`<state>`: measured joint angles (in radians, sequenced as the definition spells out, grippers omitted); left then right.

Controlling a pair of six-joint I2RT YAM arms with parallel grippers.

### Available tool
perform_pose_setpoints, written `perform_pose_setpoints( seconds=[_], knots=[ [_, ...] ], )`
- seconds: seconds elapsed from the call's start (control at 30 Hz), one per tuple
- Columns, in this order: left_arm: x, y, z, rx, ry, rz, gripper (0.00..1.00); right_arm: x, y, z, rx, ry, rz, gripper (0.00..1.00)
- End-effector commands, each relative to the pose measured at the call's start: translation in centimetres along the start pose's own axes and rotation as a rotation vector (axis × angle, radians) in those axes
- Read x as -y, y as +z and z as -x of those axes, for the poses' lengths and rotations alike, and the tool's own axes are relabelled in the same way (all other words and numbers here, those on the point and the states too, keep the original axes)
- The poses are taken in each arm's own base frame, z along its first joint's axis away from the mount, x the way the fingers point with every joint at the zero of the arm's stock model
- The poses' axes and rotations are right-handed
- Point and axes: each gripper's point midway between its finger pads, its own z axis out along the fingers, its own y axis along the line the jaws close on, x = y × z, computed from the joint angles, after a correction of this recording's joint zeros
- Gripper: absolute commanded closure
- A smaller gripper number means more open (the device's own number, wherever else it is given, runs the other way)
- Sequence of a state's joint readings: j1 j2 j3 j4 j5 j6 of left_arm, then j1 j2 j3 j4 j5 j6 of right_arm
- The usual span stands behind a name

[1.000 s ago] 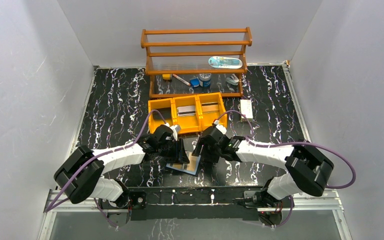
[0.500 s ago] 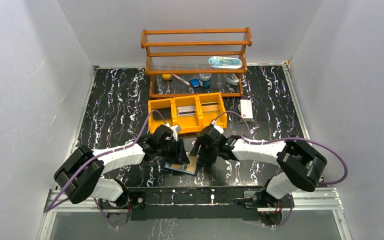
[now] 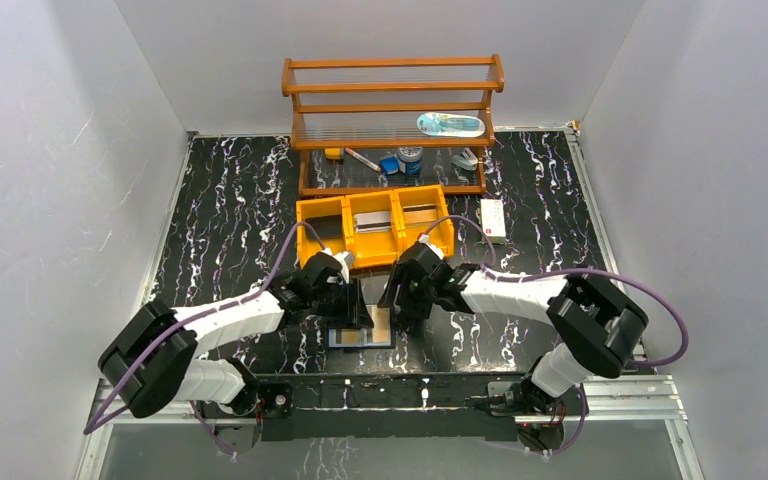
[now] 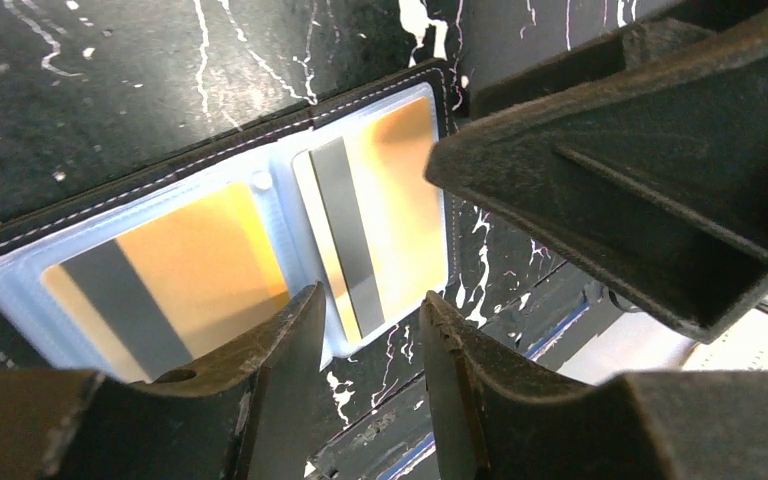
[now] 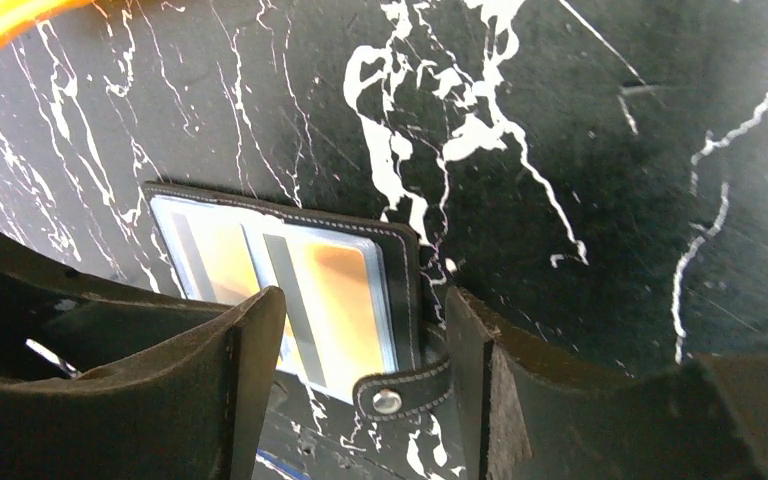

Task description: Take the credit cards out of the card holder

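2 credit cards (image 4: 175,275), glossy gold-tan with grey magnetic stripes, sit in the clear plastic sleeves of the card holder (image 4: 265,190). It lies open and flat on the black, white-veined marble-look table (image 3: 230,220), near the front edge between both arms. The left gripper (image 4: 370,320) hangs near the fold, its matte black fingers a narrow gap apart, clamping nothing and hiding part of the holder's near edge. The right gripper (image 5: 362,300) straddles the right panel, fingers wide apart, beside the stitched snap strap (image 5: 400,390). Behind stand a yellow 3-compartment bin tray (image 3: 305,215) and a wooden shelf rack (image 3: 392,88).
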<state>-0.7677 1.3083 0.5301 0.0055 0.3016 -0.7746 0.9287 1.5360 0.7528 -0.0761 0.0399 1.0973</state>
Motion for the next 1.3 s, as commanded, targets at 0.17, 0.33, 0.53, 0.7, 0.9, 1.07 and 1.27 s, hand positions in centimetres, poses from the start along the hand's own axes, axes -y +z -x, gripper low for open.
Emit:
perform_pose_setpoints(
  seconds=[0.17,0.33,0.53,0.7,0.9,1.07,1.27],
  knots=[
    [-0.3,-2.7,1.8,0.130,0.000,0.068,0.60,-3.8,-4.5,2.1,0.101,-0.045,0.160,0.37],
    [-1.1,-4.1,2.5,0.197,-0.019,0.120,0.60,-5.7,-4.2,1.0,0.061,-0.065,0.222,0.40],
    [-1.7,-5.6,2.9,0.272,-0.045,0.139,0.59,-5.4,-2.4,-0.3,0.012,-0.064,0.186,0.40],
    [-1.3,-5.9,2.9,0.280,-0.035,0.115,0.58,-4.0,-1.0,-1.1,-0.019,-0.055,0.127,0.40],
    [-0.5,-5.1,2.4,0.237,-0.016,0.068,0.57,-2.2,0.0,-1.6,-0.031,-0.043,0.063,0.40],
    [0.1,-3.9,1.7,0.173,0.002,0.025,0.57,-1.9,0.4,-2.0,-0.045,-0.037,0.062,0.40],
    [-0.8,-2.3,0.6,0.111,-0.036,0.042,0.58,-0.8,0.6,-2.2,-0.034,-0.007,0.045,0.46]
  ],
)
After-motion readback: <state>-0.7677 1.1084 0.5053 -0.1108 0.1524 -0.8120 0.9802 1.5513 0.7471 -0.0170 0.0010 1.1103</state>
